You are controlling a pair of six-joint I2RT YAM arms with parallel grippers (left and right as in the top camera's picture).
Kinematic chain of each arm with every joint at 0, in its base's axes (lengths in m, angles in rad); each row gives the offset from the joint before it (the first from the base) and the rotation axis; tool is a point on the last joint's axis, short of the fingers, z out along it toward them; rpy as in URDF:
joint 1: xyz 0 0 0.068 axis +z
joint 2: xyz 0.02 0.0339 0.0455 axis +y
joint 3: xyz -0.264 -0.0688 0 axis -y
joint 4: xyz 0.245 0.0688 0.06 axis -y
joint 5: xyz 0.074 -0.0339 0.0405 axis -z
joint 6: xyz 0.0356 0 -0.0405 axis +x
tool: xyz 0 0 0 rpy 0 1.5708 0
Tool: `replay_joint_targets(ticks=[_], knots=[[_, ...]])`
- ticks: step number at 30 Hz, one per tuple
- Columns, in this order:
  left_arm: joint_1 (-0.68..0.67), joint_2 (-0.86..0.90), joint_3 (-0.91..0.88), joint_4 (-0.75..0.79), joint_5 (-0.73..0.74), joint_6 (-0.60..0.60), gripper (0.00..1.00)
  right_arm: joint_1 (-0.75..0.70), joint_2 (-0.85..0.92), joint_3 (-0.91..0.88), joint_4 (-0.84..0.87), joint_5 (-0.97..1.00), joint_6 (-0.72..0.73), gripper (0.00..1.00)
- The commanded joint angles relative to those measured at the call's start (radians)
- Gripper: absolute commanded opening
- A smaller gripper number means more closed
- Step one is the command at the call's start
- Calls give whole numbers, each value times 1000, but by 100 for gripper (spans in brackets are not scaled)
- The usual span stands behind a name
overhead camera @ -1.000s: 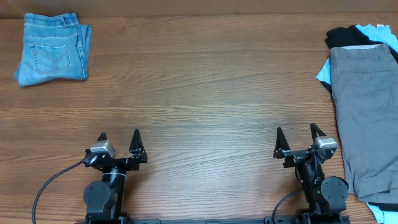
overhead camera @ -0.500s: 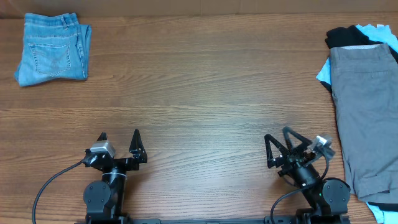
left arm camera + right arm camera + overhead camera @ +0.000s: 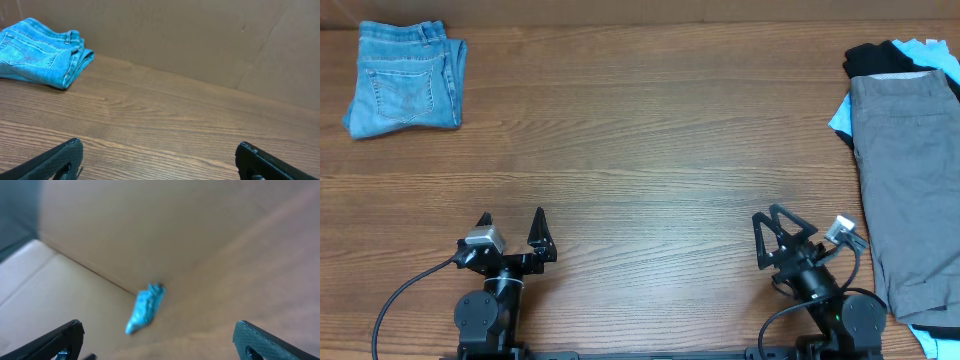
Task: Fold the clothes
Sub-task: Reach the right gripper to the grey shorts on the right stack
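Observation:
Grey shorts [image 3: 910, 190] lie flat at the table's right edge, on top of a black shirt [image 3: 876, 58] and a light-blue shirt [image 3: 925, 48]. Folded denim shorts [image 3: 404, 80] sit at the far left corner; they also show in the left wrist view [image 3: 40, 52] and, blurred, in the right wrist view [image 3: 145, 307]. My left gripper [image 3: 512, 222] is open and empty near the front edge. My right gripper [image 3: 772, 222] is open and empty, turned to the left, to the left of the grey shorts.
The wooden table [image 3: 640, 160] spans the view. A brown wall [image 3: 200, 35] stands behind the table's far edge. Cables trail from both grippers at the front edge.
My right gripper has swung and tilted to the left, away from the grey shorts. The left arm and the clothes have not moved.

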Motion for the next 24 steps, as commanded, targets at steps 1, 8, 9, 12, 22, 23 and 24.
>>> replay_joint_targets(ticks=[1, 8, 9, 12, 22, 23, 24], knots=[[-6, -10, -7, 2, -7, -3, 100, -3, -10, -10, 129, -45, -60, 100], [-6, -10, -7, 3, -7, -3, 100, -3, 41, 208, 37, 34, -318, 100], [-6, -11, -7, 2, -7, -3, 100, -3, 63, 251, -2, 57, -355, 100], [-6, -10, -7, 3, -7, -3, 100, -3, 200, 450, -175, 183, -497, 100], [-6, -11, -7, 3, -7, -3, 100, -32, 805, 968, -513, 492, -659, 100], [-6, -11, -7, 3, -7, -3, 100, -43, 853, 1004, -533, 491, -665, 100], [-6, -10, -7, 3, -7, -3, 100, -66, 944, 1074, -573, 487, -677, 100]])
